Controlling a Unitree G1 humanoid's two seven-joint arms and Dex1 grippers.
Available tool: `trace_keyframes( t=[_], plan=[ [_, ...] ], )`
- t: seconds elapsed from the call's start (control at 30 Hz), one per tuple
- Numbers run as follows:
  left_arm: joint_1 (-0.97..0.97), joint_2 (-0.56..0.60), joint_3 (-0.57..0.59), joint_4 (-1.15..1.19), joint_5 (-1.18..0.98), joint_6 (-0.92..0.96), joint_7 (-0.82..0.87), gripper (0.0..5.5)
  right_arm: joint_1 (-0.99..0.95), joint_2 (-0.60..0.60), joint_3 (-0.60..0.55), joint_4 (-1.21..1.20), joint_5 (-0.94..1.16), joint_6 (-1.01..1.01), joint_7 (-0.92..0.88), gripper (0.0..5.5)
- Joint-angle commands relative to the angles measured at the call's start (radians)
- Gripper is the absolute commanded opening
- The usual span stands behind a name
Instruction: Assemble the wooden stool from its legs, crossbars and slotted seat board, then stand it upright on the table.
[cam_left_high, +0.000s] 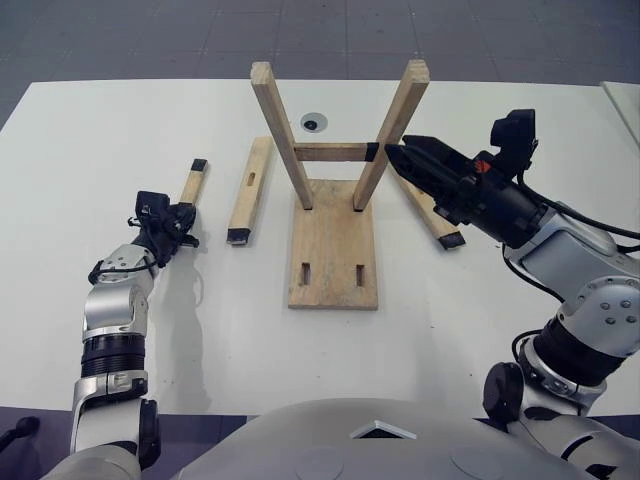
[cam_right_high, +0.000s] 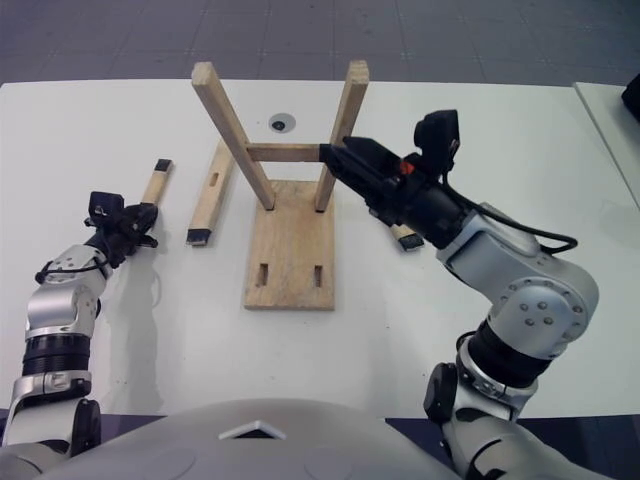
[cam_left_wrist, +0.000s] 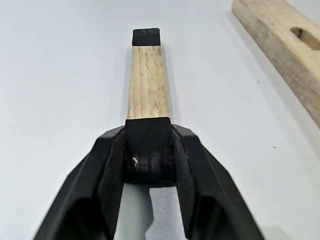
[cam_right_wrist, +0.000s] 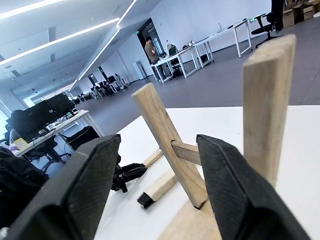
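The slotted seat board (cam_left_high: 333, 262) lies flat at mid-table. Two legs (cam_left_high: 282, 135) (cam_left_high: 392, 130) stand up from its far slots, joined by a crossbar (cam_left_high: 335, 152). My right gripper (cam_left_high: 392, 152) is open, its tips at the joint of that crossbar and the right-hand leg; the two fingers (cam_right_wrist: 90, 175) stand wide apart. On the left side of the table, my left gripper (cam_left_wrist: 149, 134) is shut on the black near end of a short loose crossbar (cam_left_high: 193, 181) that lies on the table. A loose slotted leg (cam_left_high: 250, 188) lies between that crossbar and the board.
Another loose leg (cam_left_high: 436, 220) lies right of the board, partly hidden under my right arm. A small round hole (cam_left_high: 314, 123) sits in the white table (cam_left_high: 480, 320) behind the stool. Bare table surface spreads in front of the board.
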Motion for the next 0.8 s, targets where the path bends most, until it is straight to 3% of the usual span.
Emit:
trace_keyframes(
  t=[0.03,0.2,0.47,0.57,0.8],
  plan=[
    [-0.089,-0.007,0.065,-0.064,-0.006,-0.306,-0.001,1.29,-0.07,-0.013,0.029,0.058,0.188,-0.068,-0.159,3.48],
    [-0.265,0.035,0.05,-0.228,-0.055,-0.404,-0.068,1.29,-0.153,-0.053,0.105,0.114,0.36,-0.185,-0.308,4.29],
    [-0.377,0.029,-0.113,-0.5,-0.18,-0.286,-0.227,1.29,-0.279,-0.088,0.201,0.172,0.497,-0.364,-0.396,5.39],
    [-0.339,0.031,-0.17,-0.561,-0.18,-0.255,-0.263,1.29,-0.307,-0.1,0.221,0.187,0.509,-0.406,-0.391,5.4],
    [-0.268,0.023,-0.241,-0.616,-0.153,-0.236,-0.291,1.29,-0.33,-0.127,0.25,0.202,0.518,-0.462,-0.353,4.27]
  ],
)
